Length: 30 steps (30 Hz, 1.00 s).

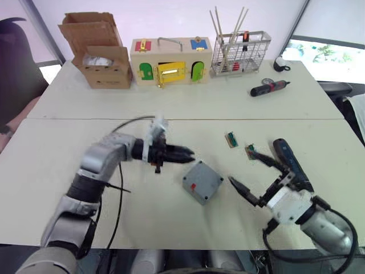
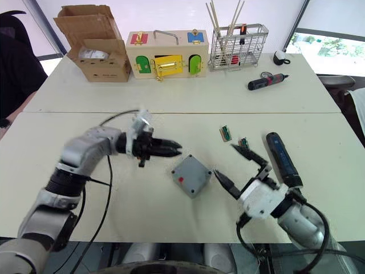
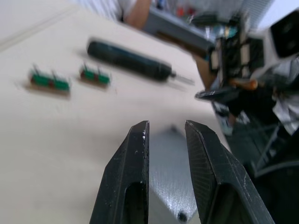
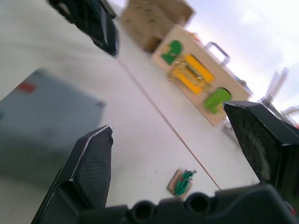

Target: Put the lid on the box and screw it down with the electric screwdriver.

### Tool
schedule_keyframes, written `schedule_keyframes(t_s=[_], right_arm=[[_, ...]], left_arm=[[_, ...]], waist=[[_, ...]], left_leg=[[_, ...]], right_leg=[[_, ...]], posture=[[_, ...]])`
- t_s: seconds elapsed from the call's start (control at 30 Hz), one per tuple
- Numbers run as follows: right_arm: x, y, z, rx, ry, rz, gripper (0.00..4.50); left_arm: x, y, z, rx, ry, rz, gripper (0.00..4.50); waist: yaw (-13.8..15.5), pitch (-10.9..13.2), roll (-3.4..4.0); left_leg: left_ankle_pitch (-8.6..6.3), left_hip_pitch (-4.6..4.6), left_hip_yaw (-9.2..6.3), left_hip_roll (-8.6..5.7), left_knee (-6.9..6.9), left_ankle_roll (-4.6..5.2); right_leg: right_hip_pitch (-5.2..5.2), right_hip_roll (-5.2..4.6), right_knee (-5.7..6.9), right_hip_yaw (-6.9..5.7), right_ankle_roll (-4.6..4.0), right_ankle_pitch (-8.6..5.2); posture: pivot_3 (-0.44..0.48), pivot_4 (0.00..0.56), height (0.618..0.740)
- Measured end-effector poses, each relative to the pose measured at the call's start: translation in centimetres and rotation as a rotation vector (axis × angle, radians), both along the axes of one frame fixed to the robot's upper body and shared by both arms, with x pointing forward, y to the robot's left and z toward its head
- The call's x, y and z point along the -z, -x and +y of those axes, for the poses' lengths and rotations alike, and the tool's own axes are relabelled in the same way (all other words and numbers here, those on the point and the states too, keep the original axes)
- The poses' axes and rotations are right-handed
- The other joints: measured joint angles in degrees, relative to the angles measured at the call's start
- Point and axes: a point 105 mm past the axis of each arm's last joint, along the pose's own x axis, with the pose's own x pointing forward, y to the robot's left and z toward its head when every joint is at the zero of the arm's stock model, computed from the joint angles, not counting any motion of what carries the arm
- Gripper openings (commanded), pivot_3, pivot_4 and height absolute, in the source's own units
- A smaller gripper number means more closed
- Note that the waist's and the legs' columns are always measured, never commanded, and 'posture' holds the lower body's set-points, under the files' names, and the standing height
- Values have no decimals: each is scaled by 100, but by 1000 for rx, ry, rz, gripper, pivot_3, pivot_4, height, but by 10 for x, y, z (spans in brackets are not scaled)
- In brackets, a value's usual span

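The grey box (image 1: 201, 184) sits mid-table with a red mark on one side. Its flat top shows corner screw holes, so the lid (image 2: 194, 173) looks seated on it. To the box's left, my left gripper (image 1: 185, 153) hovers pointing toward it. Its fingers (image 3: 128, 177) are almost together and hold nothing. Right of the box my right gripper (image 1: 242, 166) is wide open and empty. The dark blue electric screwdriver (image 1: 290, 162) lies on the table just beyond that gripper's outer finger, untouched.
Two small green circuit pieces (image 1: 231, 138) lie behind the right gripper. Along the far edge stand a cardboard carton (image 1: 102, 54), a wooden box with coloured doors (image 1: 171, 60) and a wire basket (image 1: 239, 54). A black-and-red screwdriver (image 1: 269, 87) lies at the back right.
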Motion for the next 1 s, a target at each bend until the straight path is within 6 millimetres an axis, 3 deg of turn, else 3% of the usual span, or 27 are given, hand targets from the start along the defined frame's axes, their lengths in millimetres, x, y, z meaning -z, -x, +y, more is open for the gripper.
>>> schedule_keyframes(t_s=[0.03,0.17,0.33,0.47,0.67,1.0], right_arm=[[-3,-3,-1,11,-50,29,4330],[-2,-8,-1,34,-250,198,3240],[12,-7,-7,69,-503,463,1769],[24,-1,-9,77,-518,587,14],[56,25,2,36,-450,897,14],[69,40,24,-66,-398,1083,14]], left_arm=[[-6,-1,3,-18,15,3,1173],[-3,-8,11,-103,7,29,0],[31,-20,31,-242,-64,40,0],[53,-24,30,-261,-138,-13,0],[100,-21,9,-209,-259,-67,0],[100,-6,0,-146,-244,-70,0]], waist=[[1,1,0],[20,11,-2],[29,17,1],[35,19,2],[26,21,1],[21,21,-1]], left_leg=[[0,1,0,0,-3,0],[0,-1,-1,0,-8,-1],[2,-3,-1,0,-12,-4],[2,-11,0,-7,-13,-5],[2,-54,0,-10,-13,-5],[3,-79,0,-10,-8,-5]], right_leg=[[0,0,-1,0,0,0],[-6,-1,-1,-1,0,0],[-10,-10,-2,-1,0,0],[-10,-21,-11,-5,1,0],[-44,-25,-25,-9,2,2],[-70,-25,-16,-10,3,3]], posture=[[0,150,740],[0,150,740],[0,150,740],[0,150,740],[0,150,740],[0,150,740]])
